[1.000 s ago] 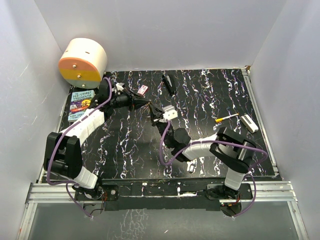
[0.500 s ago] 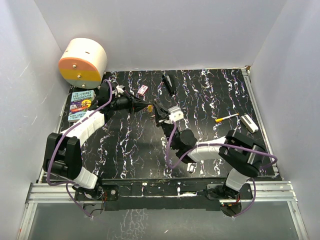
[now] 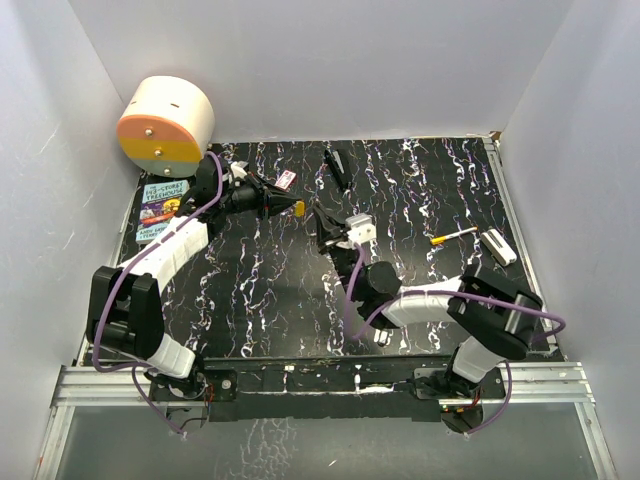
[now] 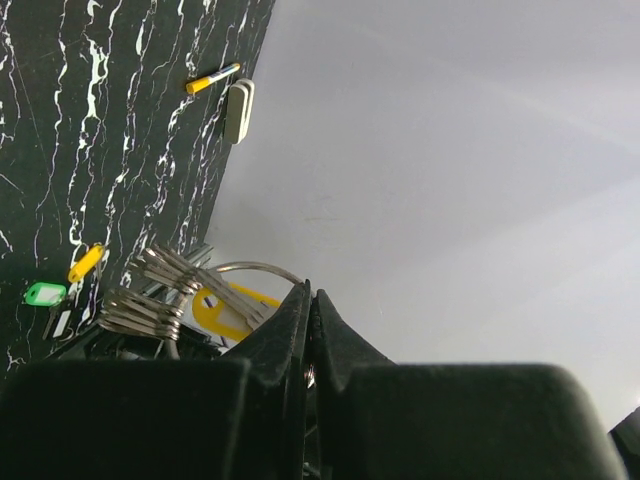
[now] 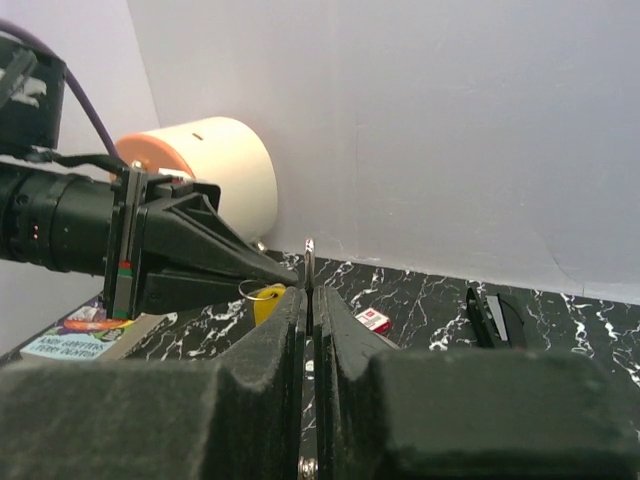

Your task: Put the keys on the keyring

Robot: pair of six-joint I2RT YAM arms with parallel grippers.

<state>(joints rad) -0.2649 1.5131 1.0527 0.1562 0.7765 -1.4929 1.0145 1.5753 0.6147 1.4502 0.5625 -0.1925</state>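
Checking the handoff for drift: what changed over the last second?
The right arm's elbow swung right while the right gripper, shut on a thin metal piece, barely shifted. The left gripper, shut on the keyring, dipped then rose back. The red-and-white box and black stick stayed put.

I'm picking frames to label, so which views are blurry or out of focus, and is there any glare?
Top external: sharp throughout, evenly lit, no glare on the table. Left wrist: the left end effector is a dark close-up blur; the keyring beyond it is motion-blurred. Right wrist: the right end effector is soft in the foreground; the background is sharper.
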